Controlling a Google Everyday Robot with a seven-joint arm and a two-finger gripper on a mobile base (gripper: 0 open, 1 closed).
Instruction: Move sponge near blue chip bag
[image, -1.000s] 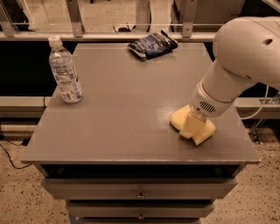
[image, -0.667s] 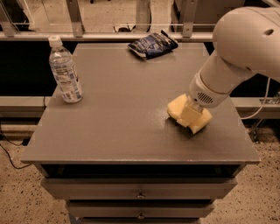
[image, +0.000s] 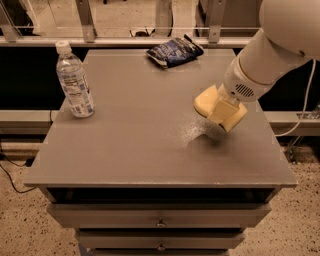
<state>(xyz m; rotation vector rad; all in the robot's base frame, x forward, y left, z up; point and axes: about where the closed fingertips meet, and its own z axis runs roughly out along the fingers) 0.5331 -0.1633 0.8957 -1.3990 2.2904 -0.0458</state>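
Yellow sponge (image: 205, 102) gripped by end effector (image: 221, 113) above table (image: 135, 145).

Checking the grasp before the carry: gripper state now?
The gripper: closed on the sponge, holding it above the table, right side.

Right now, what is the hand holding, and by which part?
The hand holds the sponge by its middle, lifted above the table's right side.

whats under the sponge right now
Under the sponge is only the grey table, with the sponge's shadow on it. The sponge hangs in the air, held by the gripper over the table's right side. The gripper hides the sponge's middle part.
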